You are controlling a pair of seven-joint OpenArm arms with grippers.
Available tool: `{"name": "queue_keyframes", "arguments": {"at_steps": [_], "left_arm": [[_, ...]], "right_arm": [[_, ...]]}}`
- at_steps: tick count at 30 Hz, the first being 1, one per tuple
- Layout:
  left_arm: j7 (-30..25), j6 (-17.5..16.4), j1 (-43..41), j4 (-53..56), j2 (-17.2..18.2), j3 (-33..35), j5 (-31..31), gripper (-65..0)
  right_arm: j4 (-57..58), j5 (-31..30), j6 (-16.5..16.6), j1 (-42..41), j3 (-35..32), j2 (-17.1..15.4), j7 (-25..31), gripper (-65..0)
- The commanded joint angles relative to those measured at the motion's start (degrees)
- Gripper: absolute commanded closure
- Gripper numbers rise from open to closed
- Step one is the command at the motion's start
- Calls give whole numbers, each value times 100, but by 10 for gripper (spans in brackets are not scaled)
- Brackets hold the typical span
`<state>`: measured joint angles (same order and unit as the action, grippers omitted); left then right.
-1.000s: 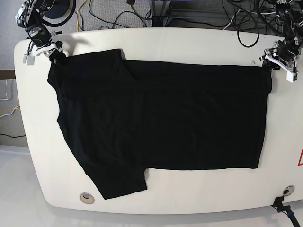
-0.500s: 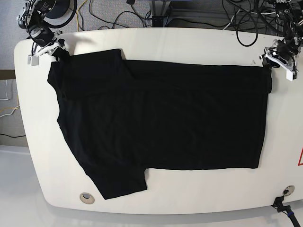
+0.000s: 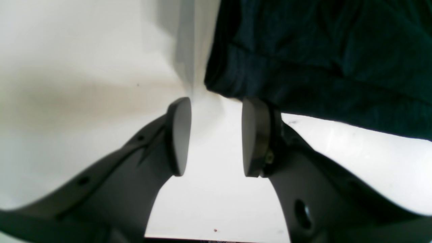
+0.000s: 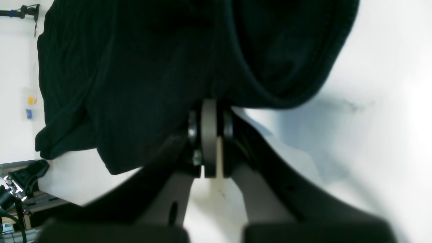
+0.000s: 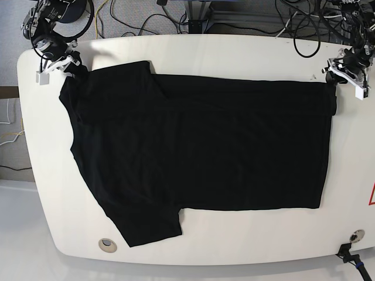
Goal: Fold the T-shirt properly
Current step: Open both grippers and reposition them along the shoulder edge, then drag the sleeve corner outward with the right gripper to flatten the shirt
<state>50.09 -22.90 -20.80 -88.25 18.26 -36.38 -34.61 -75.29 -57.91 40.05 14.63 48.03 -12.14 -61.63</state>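
The black T-shirt [image 5: 199, 152] lies spread flat over most of the white table [image 5: 234, 55], sleeves toward the left of the base view. My right gripper [image 5: 62, 63] is at the shirt's far left sleeve corner. In the right wrist view this gripper [image 4: 210, 105] has its pads pressed together, and the T-shirt [image 4: 135, 67] cloth runs in at their tips. My left gripper [image 5: 343, 74] hovers at the far right hem corner. Its pads [image 3: 179, 135] stand apart in the left wrist view, and the gripper [image 3: 216, 101] holds nothing; the T-shirt [image 3: 320, 50] edge sits just beyond the right fingertip.
Cables [image 5: 146, 17] run along the floor behind the table's far edge. Two round holes [image 5: 107, 244] [image 5: 355, 236] are set in the near table corners. A red mark [image 5: 371, 196] shows at the right edge. Bare table surrounds the shirt on all sides.
My right gripper has closed on the sleeve corner and shifted slightly to the right, hardly moving the cloth. The left arm has stayed put, still open.
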Motion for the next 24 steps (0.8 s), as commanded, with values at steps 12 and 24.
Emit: {"name": "queue_keyframes", "arguments": {"at_steps": [12, 24], "left_arm": [[-78, 32, 38, -53, 65, -6, -44, -230], [-153, 37, 109, -27, 80, 14, -193, -226]], "right_arm": [[1, -211, -5, -253, 164, -216, -120, 0], [-406, -216, -5, -348, 558, -166, -57, 0]]}}
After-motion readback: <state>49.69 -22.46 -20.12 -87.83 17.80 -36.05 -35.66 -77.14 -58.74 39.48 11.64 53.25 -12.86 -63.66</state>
